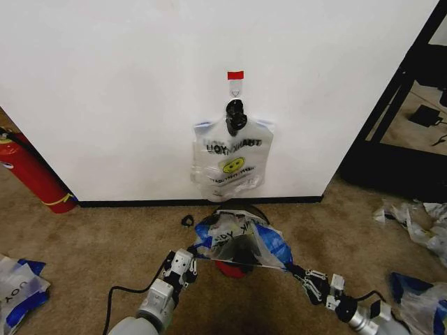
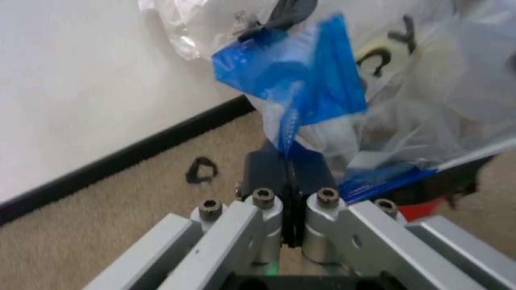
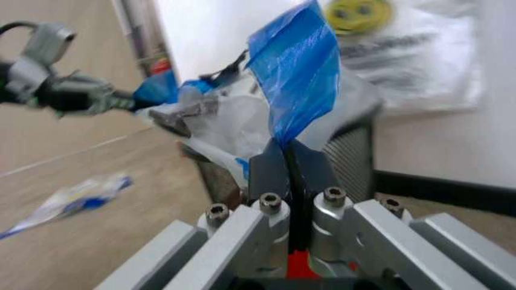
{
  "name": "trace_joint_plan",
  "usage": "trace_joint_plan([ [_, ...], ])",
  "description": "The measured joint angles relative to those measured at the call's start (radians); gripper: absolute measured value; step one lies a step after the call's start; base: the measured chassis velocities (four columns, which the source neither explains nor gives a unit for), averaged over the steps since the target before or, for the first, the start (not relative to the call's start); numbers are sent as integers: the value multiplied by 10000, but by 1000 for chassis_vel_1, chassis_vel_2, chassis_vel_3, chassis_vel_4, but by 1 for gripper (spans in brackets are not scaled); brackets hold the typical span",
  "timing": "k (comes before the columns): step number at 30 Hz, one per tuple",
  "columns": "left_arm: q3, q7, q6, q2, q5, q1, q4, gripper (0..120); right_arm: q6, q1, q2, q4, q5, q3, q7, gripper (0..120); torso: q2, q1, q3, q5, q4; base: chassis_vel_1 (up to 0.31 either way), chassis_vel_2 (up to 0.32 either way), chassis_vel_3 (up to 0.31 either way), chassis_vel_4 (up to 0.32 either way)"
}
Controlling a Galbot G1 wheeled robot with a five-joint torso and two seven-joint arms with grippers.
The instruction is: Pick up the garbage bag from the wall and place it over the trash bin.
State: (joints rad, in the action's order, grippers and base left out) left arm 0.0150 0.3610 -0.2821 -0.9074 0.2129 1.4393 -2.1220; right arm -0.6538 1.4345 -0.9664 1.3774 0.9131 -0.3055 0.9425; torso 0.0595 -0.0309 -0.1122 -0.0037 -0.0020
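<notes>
The garbage bag (image 1: 241,241), see-through with blue edges and black lettering, is stretched over the trash bin (image 1: 235,269) at the foot of the wall (image 1: 126,91). Only the bin's red base and a bit of black rim show under it. My left gripper (image 1: 198,252) is shut on the bag's blue handle (image 2: 310,90) at the bin's left side. My right gripper (image 1: 295,269) is shut on the other blue handle (image 3: 294,78) at the bin's right side, close to the black mesh (image 3: 354,151). Both fingertip pairs pinch the plastic tight.
A bundle of smiley bags (image 1: 234,160) hangs by a black clip from the red-taped hook (image 1: 235,75). A red fire extinguisher (image 1: 31,174) stands at left, a black shelf frame (image 1: 398,105) at right. Loose bags (image 1: 17,289) (image 1: 419,223) and a small black clip (image 1: 187,221) lie on the carpet.
</notes>
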Motion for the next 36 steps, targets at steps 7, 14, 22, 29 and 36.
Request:
trace_joint_plan([
  [7,-237,-10,149,-124,-571,-9,658,0,-365,-114,-590,-609,262,407,-776,0,0,0,0,0,4,0,0,0,0],
  [14,-258,-29,380,-457,-727,-227,1128,0,-736,-488,-1135,-1179,474,582,-1734,0,-1,0,0,-1,4,0,0,0,0],
  [22,-259,-70,423,-779,-762,-535,1708,0,-681,-1048,-1789,-1616,707,671,-2730,0,-1,0,-1,0,5,0,0,0,0],
  [29,-297,-159,406,-899,-759,-542,1997,0,-415,-1555,-2265,-2448,673,703,-2968,0,-1,0,-1,-1,5,0,0,0,0],
  [36,-271,-214,640,-830,-741,-375,1691,0,-184,-1363,-2248,-2080,552,604,-2214,0,-1,-1,-1,0,4,0,0,0,0],
])
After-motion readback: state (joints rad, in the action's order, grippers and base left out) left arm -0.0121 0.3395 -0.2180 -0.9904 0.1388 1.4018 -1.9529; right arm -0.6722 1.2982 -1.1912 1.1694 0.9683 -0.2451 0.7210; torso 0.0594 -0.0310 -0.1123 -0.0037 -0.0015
